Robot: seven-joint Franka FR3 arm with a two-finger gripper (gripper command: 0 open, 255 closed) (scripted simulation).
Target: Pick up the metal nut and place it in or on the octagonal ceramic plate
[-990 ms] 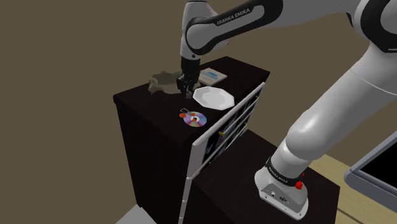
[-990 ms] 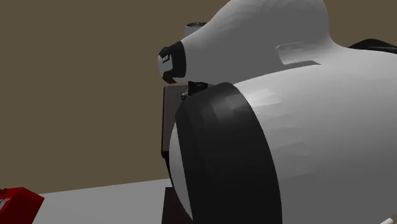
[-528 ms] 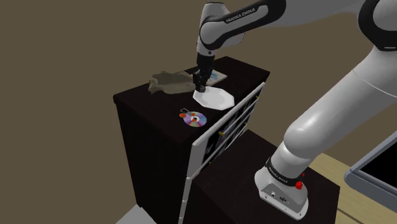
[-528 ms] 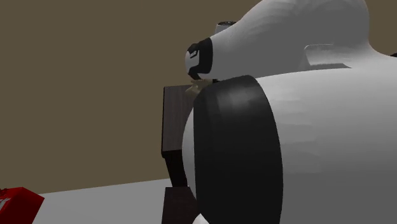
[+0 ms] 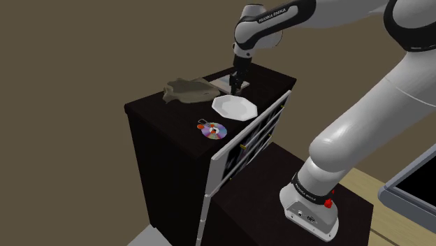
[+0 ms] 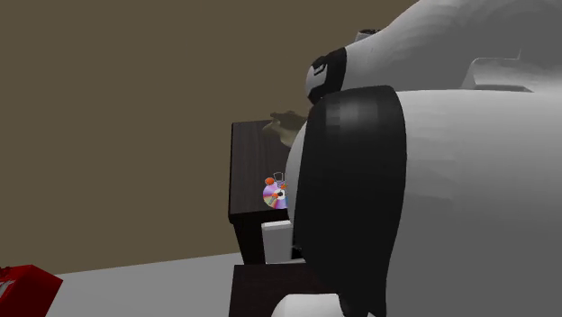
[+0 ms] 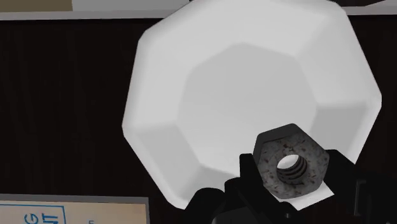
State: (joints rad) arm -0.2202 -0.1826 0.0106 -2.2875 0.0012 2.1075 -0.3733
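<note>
A grey, rust-speckled hexagonal metal nut (image 7: 291, 163) is clasped between my black fingers (image 7: 247, 173). My gripper (image 7: 291, 177) is shut on it, above the white octagonal plate (image 7: 248, 89), and the nut hangs over the plate's rim nearest the fingers. In the shoulder view the gripper (image 5: 236, 88) hovers a little above the far edge of the plate (image 5: 234, 108), which lies on the dark cabinet top (image 5: 157, 112).
A shiny disc (image 5: 215, 131) lies nearer the cabinet's front edge, also seen as the disc (image 6: 276, 193). A crumpled brownish thing (image 5: 184, 89) lies at the shoulder view's left of the plate. A flat card (image 7: 70, 213) lies beside the plate. A white-edged panel (image 5: 244, 150) forms the cabinet's front.
The gripper, still holding the nut, has travelled from the left of the plate towards the shoulder view's right and back, and now hangs over the plate's far edge.
</note>
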